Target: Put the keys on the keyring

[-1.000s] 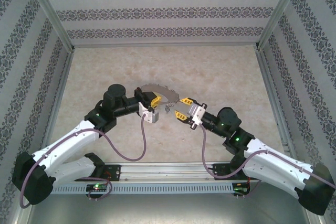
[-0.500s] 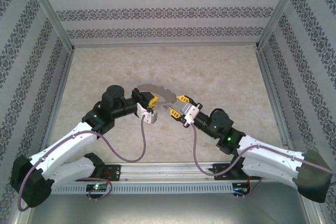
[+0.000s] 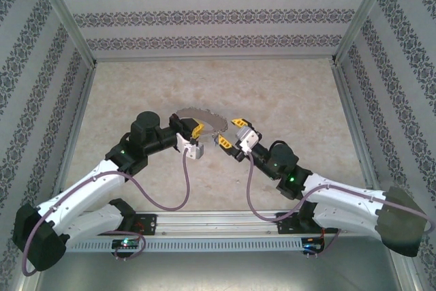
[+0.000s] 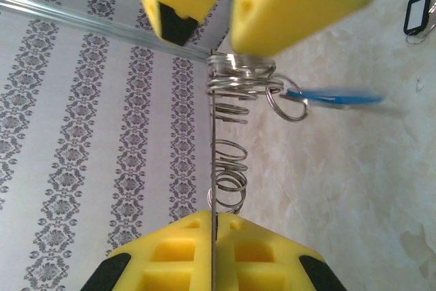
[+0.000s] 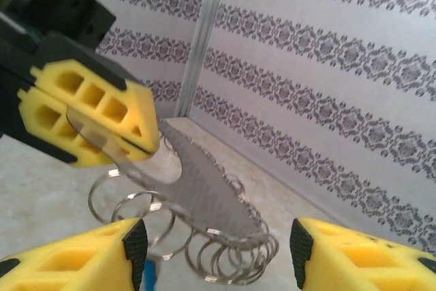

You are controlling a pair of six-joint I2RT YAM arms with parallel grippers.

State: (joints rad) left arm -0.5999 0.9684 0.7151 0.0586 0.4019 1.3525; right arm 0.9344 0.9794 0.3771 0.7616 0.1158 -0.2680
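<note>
The keyring is a flat grey metal crescent fringed with several small wire rings. My left gripper is shut on its near end, and the plate's thin edge runs up from the closed yellow fingers. My right gripper is open, its fingers standing on either side of the keyring's far tip without touching it. A key with a blue head hangs from a ring at that tip. Another key with a black-rimmed white head lies on the table.
The beige tabletop stretches behind the two grippers. Patterned walls with metal posts enclose the left, right and back. A metal rail carrying the arm bases runs along the near edge.
My right arm has pushed left and forward to the keyring's tip, and its jaws have spread wider. The left gripper has stayed shut on the keyring, almost still.
</note>
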